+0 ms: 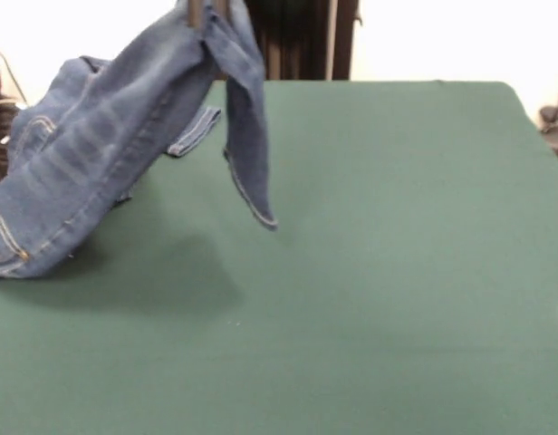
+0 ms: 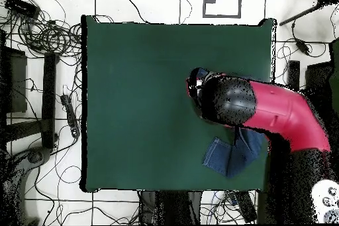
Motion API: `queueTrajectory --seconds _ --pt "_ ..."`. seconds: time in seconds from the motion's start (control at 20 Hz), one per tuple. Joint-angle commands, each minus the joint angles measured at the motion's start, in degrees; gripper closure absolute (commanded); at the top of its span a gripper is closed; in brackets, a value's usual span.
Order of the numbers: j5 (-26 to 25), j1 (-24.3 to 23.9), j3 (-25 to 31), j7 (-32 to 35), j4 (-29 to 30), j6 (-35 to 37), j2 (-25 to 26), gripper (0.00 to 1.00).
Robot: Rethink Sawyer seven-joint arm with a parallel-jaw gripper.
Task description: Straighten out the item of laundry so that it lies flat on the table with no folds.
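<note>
Front view: the jeans (image 1: 98, 145) hang from the gripper (image 1: 209, 13) at the top edge of the frame, left of centre. Only the gripper's dark tips show there, closed on a bunch of denim, so the garment is held by a pinched fold at its highest point. From that point one leg slopes down to the lower left, where the waistband end with its orange stitching rests on the table (image 1: 397, 272) near the left edge of the frame. The lower end of the same leg drops free to the right of the grip, its hem hanging clear above the green surface. A shadow lies on the table below the raised cloth.

Overhead view: the arm (image 2: 278, 107) reaches in from the right edge and covers most of the garment. A blue patch of the jeans (image 2: 228, 156) shows below the arm, in the lower right part of the table (image 2: 132, 104). The gripper itself is hidden beneath the arm's dark head in this view.

Progress, as a judgement: the task is at an early to middle stage. The garment is lifted and partly draped, not spread; both legs are still creased and one overlaps the grip. What remains is to lay the cloth down, pull the legs apart and smooth every fold. Nearly all of the table lies bare to the right in the front view.
</note>
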Motion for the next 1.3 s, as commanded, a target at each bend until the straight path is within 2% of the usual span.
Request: queueTrajectory --seconds 0.05,0.35,0.65,1.3 --pt "5.1 7.7 -2.9 22.7 8.3 -4.2 1.2 1.00" --pt "6.9 10.9 -4.8 25.1 8.0 -8.4 3.9 1.00" --pt "6.4 10.9 -6.2 23.5 6.3 -10.8 6.7 1.00" --pt "3.2 2.6 -3.5 13.6 5.1 -15.1 10.3 1.00"
